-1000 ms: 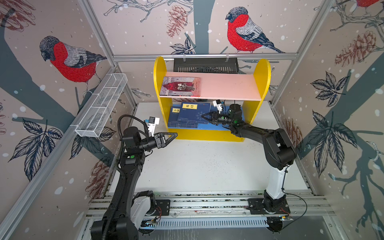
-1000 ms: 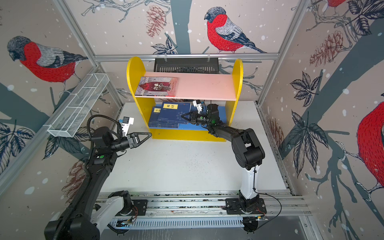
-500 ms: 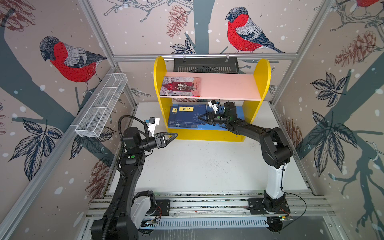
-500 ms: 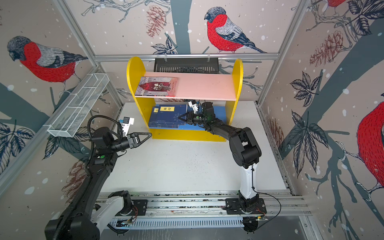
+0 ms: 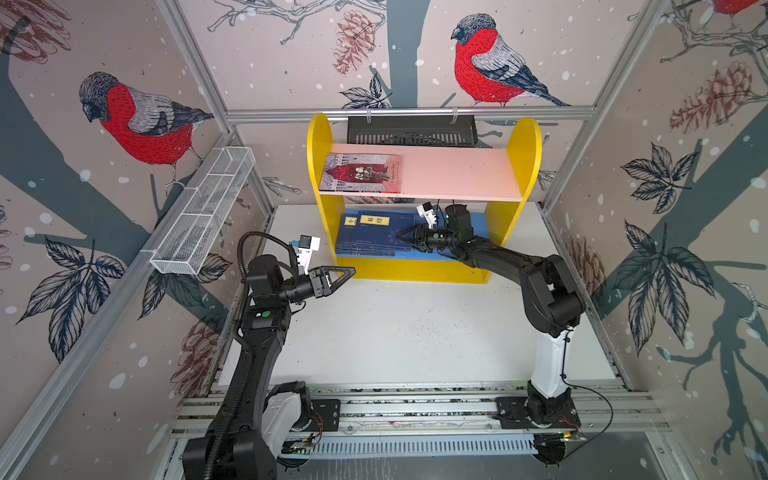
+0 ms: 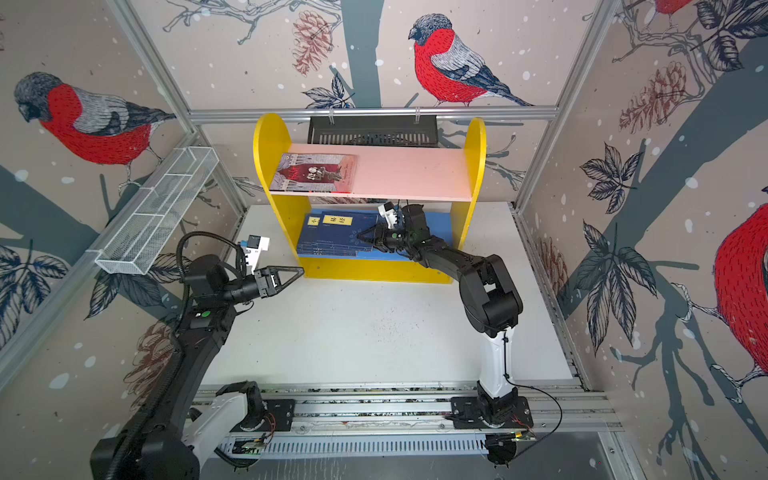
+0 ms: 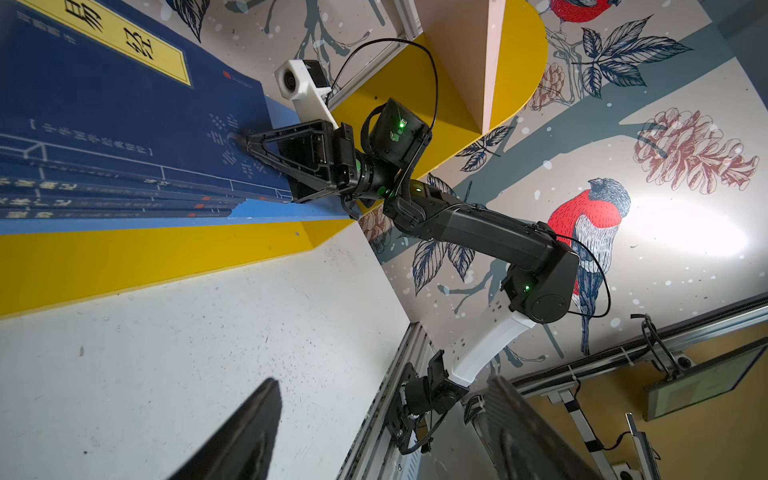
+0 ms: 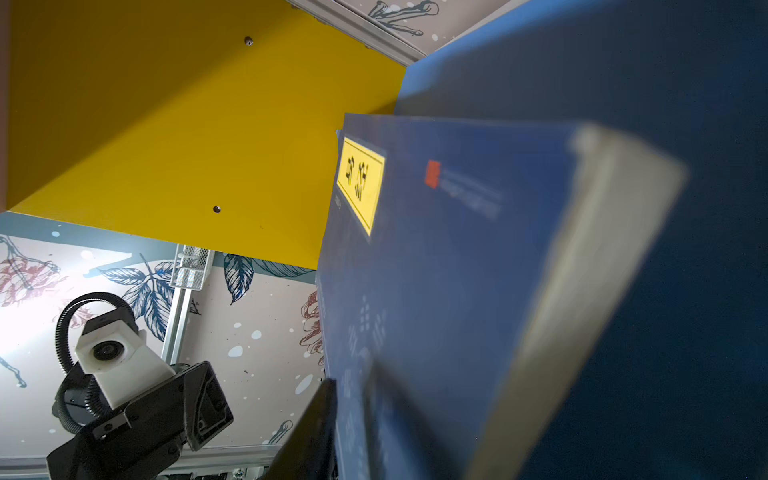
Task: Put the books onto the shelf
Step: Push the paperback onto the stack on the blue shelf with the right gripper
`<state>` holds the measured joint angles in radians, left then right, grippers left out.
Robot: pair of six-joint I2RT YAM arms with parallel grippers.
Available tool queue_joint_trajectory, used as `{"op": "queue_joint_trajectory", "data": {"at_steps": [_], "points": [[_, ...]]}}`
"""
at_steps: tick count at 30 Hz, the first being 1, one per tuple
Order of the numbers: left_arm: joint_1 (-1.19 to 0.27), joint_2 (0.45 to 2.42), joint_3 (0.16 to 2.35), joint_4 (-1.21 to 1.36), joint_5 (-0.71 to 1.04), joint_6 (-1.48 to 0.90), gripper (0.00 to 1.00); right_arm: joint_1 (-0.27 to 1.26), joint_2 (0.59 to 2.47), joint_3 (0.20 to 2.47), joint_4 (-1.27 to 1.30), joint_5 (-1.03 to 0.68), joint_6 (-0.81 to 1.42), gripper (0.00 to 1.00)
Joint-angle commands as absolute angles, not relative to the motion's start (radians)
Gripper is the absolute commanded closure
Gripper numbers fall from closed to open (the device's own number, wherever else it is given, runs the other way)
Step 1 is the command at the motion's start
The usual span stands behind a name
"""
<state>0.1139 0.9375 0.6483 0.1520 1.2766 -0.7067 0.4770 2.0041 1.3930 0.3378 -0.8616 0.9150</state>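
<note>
The shelf (image 5: 527,158) stands at the back of the table in both top views. A grey-and-red book (image 5: 360,173) lies flat on its pink upper board. Several navy books (image 5: 368,239) with yellow labels are stacked on the blue lower board (image 5: 478,226). My right gripper (image 5: 402,237) reaches under the pink board, its jaws around the right edge of the top navy book (image 8: 436,257). One finger (image 8: 309,432) stands just off the cover; the book hides the other. My left gripper (image 7: 382,436) hangs open and empty in front of the shelf's left side (image 6: 297,272).
A black slotted tray (image 5: 411,131) hangs on the back wall behind the shelf. A white wire basket (image 5: 203,216) runs along the left wall. The white table top (image 5: 395,332) spreads in front of the shelf, with the arms' rail (image 5: 395,409) at its near edge.
My right gripper has moved down a little, lowering the top navy book onto the stack, and its grip on the book has loosened. The left arm has not moved.
</note>
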Motion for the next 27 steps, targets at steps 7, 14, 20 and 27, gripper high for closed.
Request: {"op": "queue_joint_trajectory", "data": {"at_steps": [7, 14, 20, 27], "points": [[0.117, 0.934, 0.65, 0.168, 1.305, -0.685, 0.22, 0.477, 1.965, 1.404, 0.255, -0.79, 0.84, 0.47], [0.117, 0.931, 0.649, 0.161, 1.302, -0.68, 0.22, 0.47, 1.917, 1.363, 0.264, -0.705, 0.839, 0.44], [0.117, 0.931, 0.643, 0.15, 1.301, -0.668, 0.22, 0.467, 1.898, 1.358, 0.262, -0.677, 0.836, 0.46], [0.117, 0.931, 0.636, 0.144, 1.307, -0.658, 0.22, 0.468, 1.913, 1.393, 0.219, -0.664, 0.816, 0.55]]}}
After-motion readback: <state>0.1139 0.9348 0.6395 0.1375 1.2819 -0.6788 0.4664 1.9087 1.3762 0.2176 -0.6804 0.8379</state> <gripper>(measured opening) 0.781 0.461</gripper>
